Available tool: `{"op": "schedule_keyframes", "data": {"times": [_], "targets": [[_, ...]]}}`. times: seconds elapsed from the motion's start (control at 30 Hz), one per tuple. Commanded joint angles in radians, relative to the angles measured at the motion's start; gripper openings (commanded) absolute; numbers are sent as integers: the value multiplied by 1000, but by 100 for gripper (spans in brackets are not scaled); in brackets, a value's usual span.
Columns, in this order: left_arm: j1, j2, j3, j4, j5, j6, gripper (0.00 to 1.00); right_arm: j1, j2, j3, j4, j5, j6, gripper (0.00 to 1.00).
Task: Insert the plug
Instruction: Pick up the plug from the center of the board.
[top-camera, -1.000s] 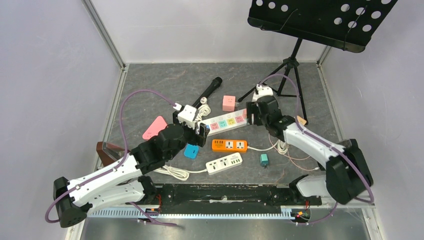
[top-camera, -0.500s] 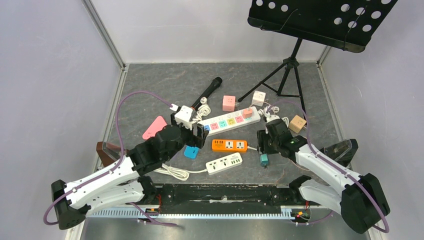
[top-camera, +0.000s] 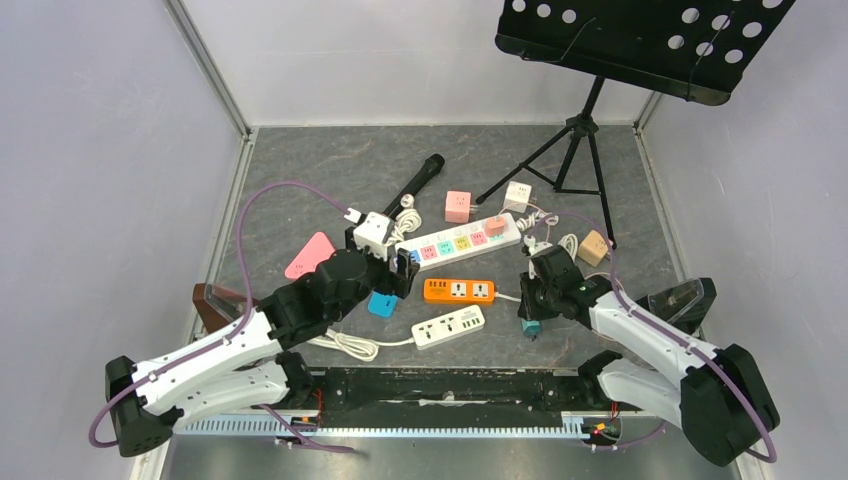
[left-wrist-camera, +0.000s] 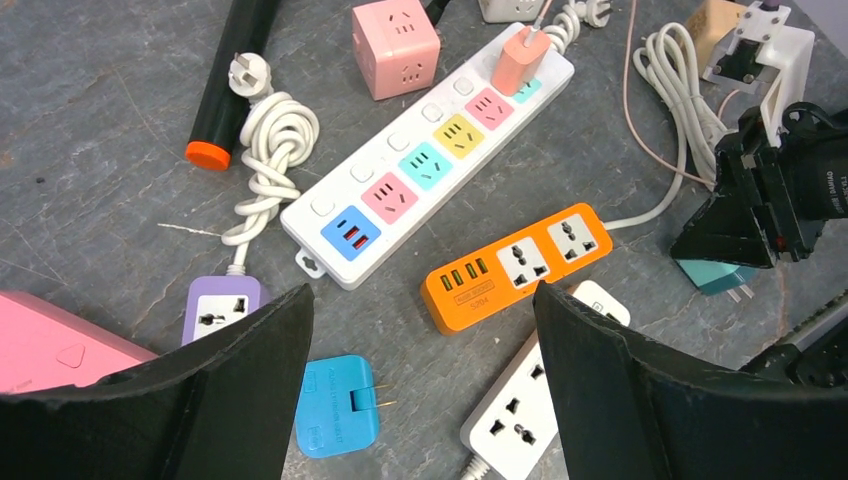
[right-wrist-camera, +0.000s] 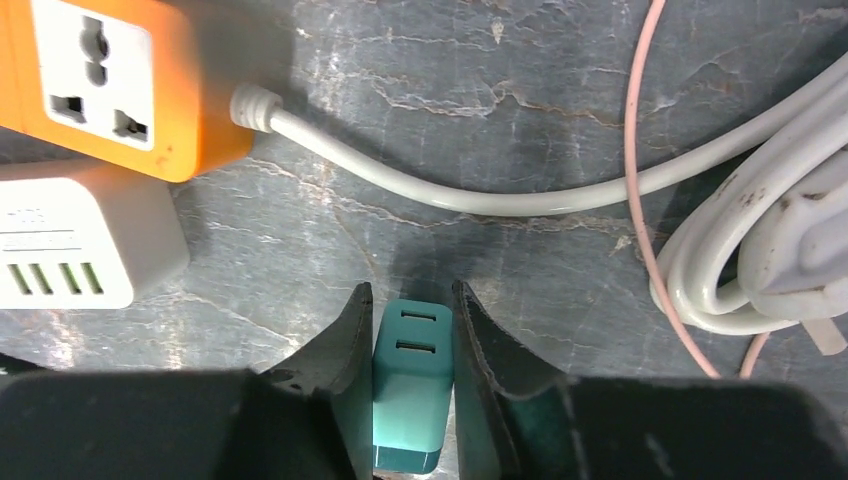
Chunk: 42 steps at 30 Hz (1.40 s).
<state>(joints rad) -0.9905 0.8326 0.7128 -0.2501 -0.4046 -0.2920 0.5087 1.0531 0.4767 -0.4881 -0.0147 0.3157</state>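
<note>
The right gripper has swung back from the long white power strip with coloured sockets and dropped onto the small teal charger plug. The plug lies flat on the grey stone-look table, just right of the orange power strip. The black fingers press both its flanks, so that's a pinch. To my eye, pickup is underway and insertion is still ahead. The left gripper hovers spread wide above the strips, holding nothing.
</note>
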Motion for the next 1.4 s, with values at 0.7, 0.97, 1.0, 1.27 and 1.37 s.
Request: {"op": "schedule_keyframes", "data": {"times": [0.7, 0.97, 1.0, 1.27, 1.37], "targets": [[-2, 77, 38, 191, 238, -98, 86, 10, -57, 116, 1027, -422, 393, 4], [-2, 128, 13, 474, 232, -107, 88, 29, 14, 90, 1349, -421, 562, 3], [-2, 139, 20, 485, 240, -105, 88, 32, 21, 89, 1377, -422, 578, 4], [-2, 162, 26, 578, 314, -150, 89, 46, 36, 99, 1432, -413, 603, 4], [-1, 179, 34, 598, 328, -168, 89, 52, 46, 98, 1463, -421, 618, 5]]}}
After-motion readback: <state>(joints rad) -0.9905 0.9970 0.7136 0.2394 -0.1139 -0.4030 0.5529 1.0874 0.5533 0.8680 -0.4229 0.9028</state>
